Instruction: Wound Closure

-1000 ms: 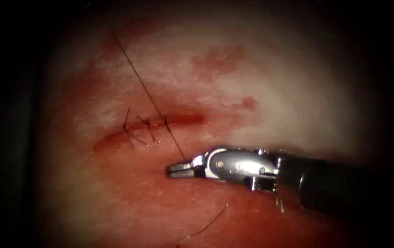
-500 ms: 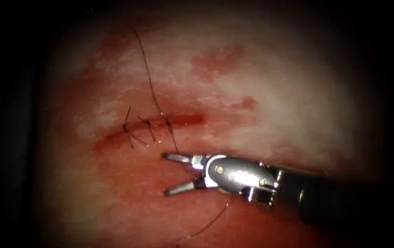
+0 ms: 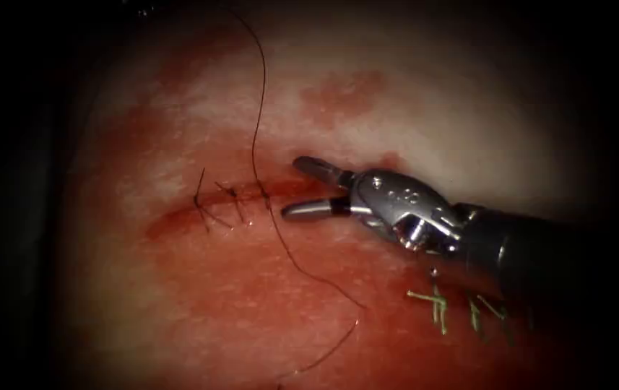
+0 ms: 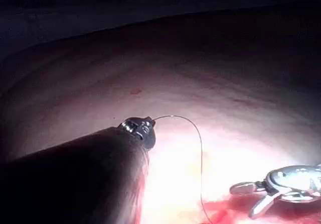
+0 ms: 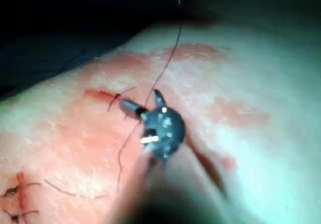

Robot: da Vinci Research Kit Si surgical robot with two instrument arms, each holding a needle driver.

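The cut [image 3: 179,215] runs across the tissue [image 3: 425,123] with three dark stitches [image 3: 233,196] over it. The dark thread [image 3: 257,108] curves down slack to the rightmost stitch, then trails on over the red tissue below. My right tool [image 3: 296,186] hovers at the cut's right end, open, with nothing gripped; its fingers [image 5: 128,105] straddle the thread's line in the right wrist view, and the tool [image 4: 251,200] is also in the left wrist view. My left tool [image 4: 146,124] is shut on the thread [image 4: 199,148], which arcs from its tip down to the tissue.
Pale green stitches [image 3: 435,303] lie on the tissue at lower right, under the right tool's shaft [image 3: 526,253]. Red fluid covers the tissue [image 3: 251,310] below the cut. The thread's loose tail [image 3: 323,355] lies near the lower edge.
My right tool was shut on the taut thread below the cut; it opened, let go and moved up to the cut's right end. The thread has gone slack and its upper part swung right.
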